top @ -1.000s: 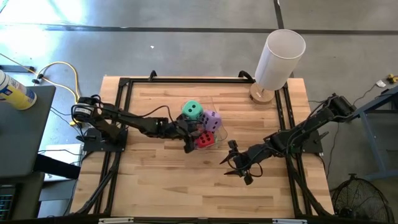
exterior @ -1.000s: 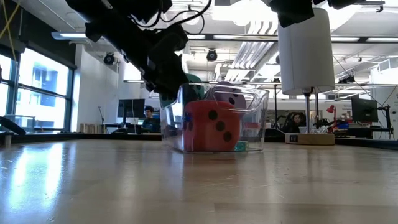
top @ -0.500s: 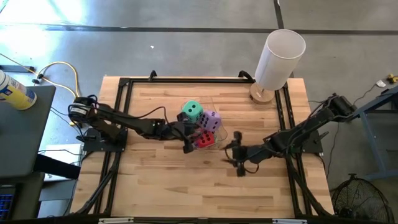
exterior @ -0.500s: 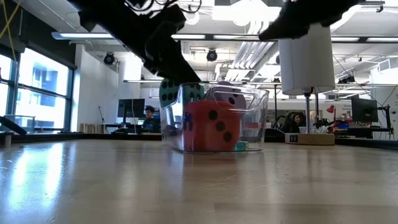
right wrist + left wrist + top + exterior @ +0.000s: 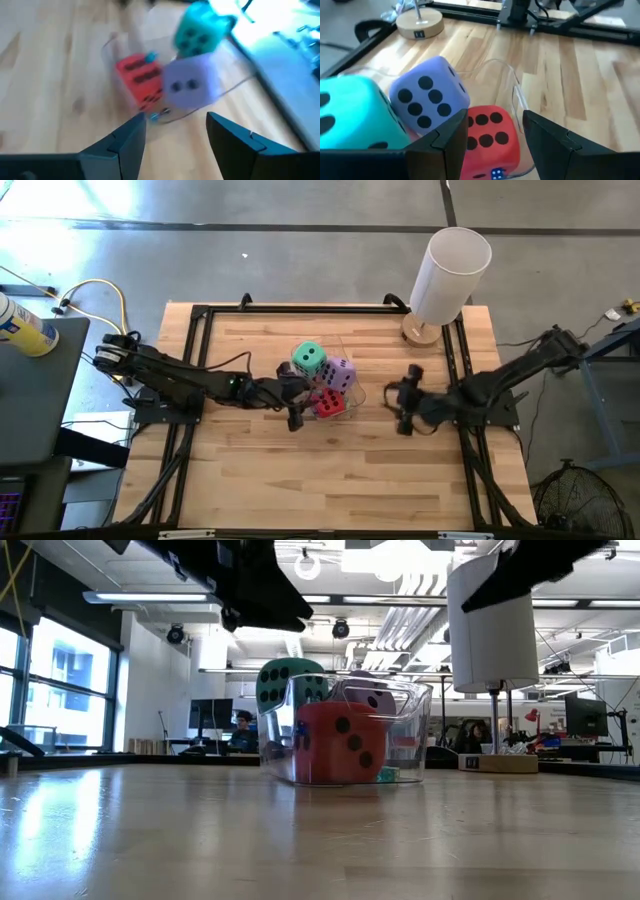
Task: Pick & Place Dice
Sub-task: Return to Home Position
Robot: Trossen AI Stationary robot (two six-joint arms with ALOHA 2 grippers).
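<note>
The left gripper point(image 5: 495, 120) is hanging just beside the clear bin point(image 5: 517, 98) on its left side, with its 2 fingers spread wide and gripping nothing. The right gripper point(image 5: 176, 120) is hovering a little apart from the bin on the opposite side, and it too is gaping and carrying nothing. Between the 2 grippers, near the middle of the table point(image 5: 250, 480), the bin is holding the pile of dice. The red die point(image 5: 330, 403) is sitting low against the near wall. The purple die point(image 5: 341, 374) is lying above and behind it. The green die point(image 5: 309, 358) is riding highest at the far left edge, poking well above the rim, and I cannot tell whether it is wholly inside. A small blue cube point(image 5: 496, 173) is peeking out beside the red die. I am not making out the pink die clearly among the others. A white cylinder point(image 5: 450, 275) on a round wooden base is standing at the far right corner, well apart from everything. No dice are lying loose on the table, so the placing is looking finished. What seems to be remaining is only for both arms to be parked at rest.
</note>
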